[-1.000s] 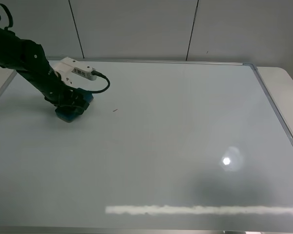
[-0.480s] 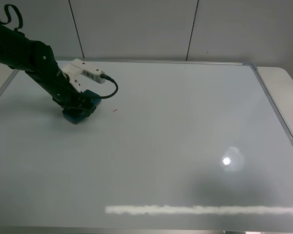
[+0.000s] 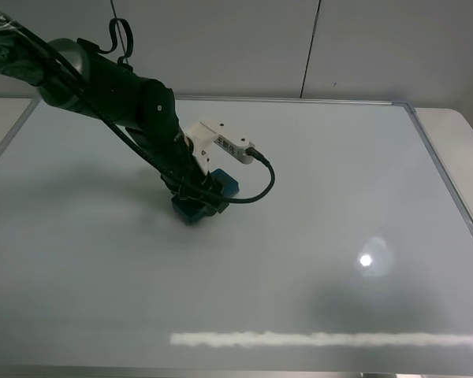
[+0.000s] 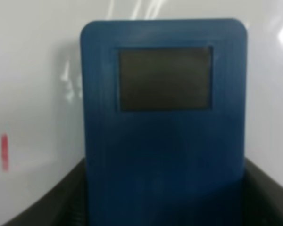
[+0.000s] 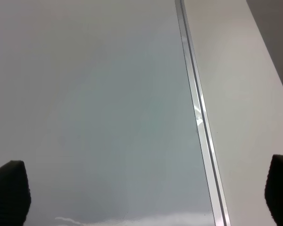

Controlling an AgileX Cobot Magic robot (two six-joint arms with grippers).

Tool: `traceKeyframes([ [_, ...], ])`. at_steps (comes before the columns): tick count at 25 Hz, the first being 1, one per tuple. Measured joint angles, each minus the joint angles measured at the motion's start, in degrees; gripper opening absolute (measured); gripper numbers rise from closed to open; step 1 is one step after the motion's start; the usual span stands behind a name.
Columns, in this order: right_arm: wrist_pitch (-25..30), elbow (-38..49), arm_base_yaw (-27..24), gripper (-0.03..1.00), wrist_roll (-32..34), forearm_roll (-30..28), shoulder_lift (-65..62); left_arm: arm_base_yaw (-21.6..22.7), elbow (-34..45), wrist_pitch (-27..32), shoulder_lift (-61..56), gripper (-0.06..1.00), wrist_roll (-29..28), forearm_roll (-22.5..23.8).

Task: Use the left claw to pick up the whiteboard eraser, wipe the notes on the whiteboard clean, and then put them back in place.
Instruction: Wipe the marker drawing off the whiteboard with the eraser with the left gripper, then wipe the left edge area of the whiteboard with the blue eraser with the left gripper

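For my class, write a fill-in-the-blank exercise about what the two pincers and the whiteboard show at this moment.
The left pincer is ____ on the blue eraser. Beside the eraser, a short ____ mark shows on the whiteboard. The right pincer is ____ and holds nothing.
Missing words: shut; red; open.

Even light, whiteboard [image 3: 339,173] glare, blurry (left wrist)
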Motion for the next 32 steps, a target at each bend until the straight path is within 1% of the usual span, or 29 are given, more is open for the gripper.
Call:
traceKeyframes([
  [3,0.0,0.0,0.0,0.99,0.0,0.0,0.0,1.3,-2.1,0.6,1.3,0.55,0.0,0.5],
  [6,0.0,0.0,0.0,0.99,0.0,0.0,0.0,4.2,-2.7,0.0,1.8,0.55,0.0,1.4],
  [9,0.0,0.0,0.0,0.99,0.0,0.0,0.0,8.6,-2.7,-0.5,2.0,0.55,0.1,2.6],
  [12,0.0,0.0,0.0,0.99,0.0,0.0,0.0,14.3,-2.9,-0.5,2.0,0.55,0.1,3.7],
  [16,0.0,0.0,0.0,0.99,0.0,0.0,0.0,21.3,-3.0,-0.5,2.0,0.55,1.0,3.5],
  [19,0.0,0.0,0.0,0.99,0.0,0.0,0.0,25.4,-3.2,-0.4,2.0,0.55,1.2,3.4],
  [22,0.0,0.0,0.0,0.99,0.0,0.0,0.0,27.9,-3.2,0.3,1.7,0.55,1.5,3.4],
  [27,0.0,0.0,0.0,0.99,0.0,0.0,0.0,30.0,-2.9,3.7,-0.4,0.55,1.2,4.5],
  [29,0.0,0.0,0.0,0.99,0.0,0.0,0.0,30.8,-2.4,6.4,-1.6,0.55,0.0,6.1],
  [32,0.0,0.0,0.0,0.99,0.0,0.0,0.0,32.1,-1.7,11.7,-3.7,0.55,-3.4,9.9],
])
